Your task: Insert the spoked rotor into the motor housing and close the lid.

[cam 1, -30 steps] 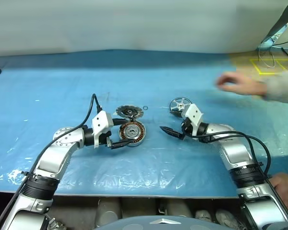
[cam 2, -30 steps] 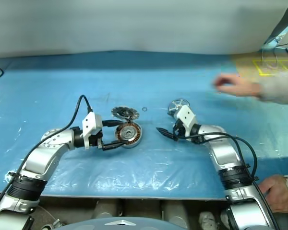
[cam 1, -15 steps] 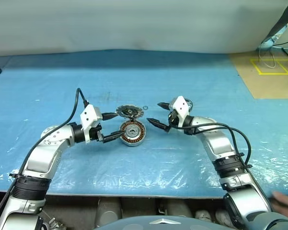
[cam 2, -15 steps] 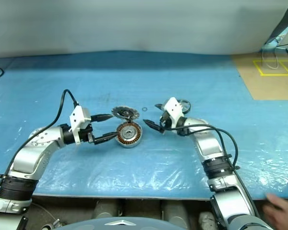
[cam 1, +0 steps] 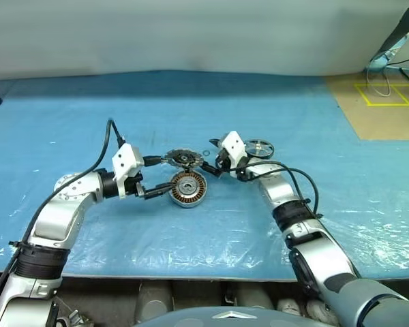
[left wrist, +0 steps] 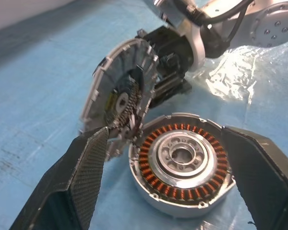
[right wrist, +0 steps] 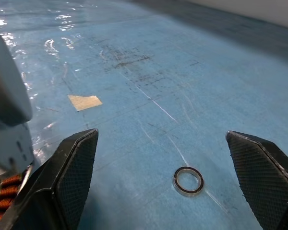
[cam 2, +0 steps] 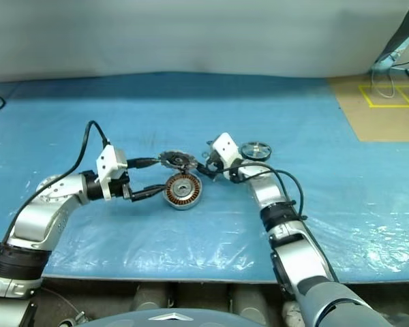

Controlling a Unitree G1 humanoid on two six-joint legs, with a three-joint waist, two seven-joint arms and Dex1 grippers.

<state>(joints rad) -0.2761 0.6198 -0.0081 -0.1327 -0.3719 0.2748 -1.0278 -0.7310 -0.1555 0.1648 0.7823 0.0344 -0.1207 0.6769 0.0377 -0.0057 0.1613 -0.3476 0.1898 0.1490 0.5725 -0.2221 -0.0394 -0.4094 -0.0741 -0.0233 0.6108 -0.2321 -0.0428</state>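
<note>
The spoked rotor (cam 1: 259, 147) looks like thin metal, stiff and light. Its spokes are slender, so I would judge the outer rim the safer place to pinch, from both sides, since the smooth ring may slip. It is a small dark-grey ring with thin spokes and a central hub, lying flat on the blue surface (cam 1: 313, 109), well to the right of the motor housing (cam 1: 188, 189) and just behind the right arm.

The housing is a squat silver puck with copper windings around a grey centre; it seems heavy enough to stay put. The left gripper (left wrist: 161, 160) has its fingers (left wrist: 89, 165) spread wide, one either side of the housing, holding nothing.

The lid (cam 1: 184, 159), a silver disc with a toothed rim and dark centre, stands just behind the housing, tilted on edge and touching its rim. The right gripper (cam 1: 212, 161) is close beside the lid, right of it, its fingers (right wrist: 77, 167) wide apart and empty. A small loose ring (right wrist: 188, 180) lies on the surface before them.
</note>
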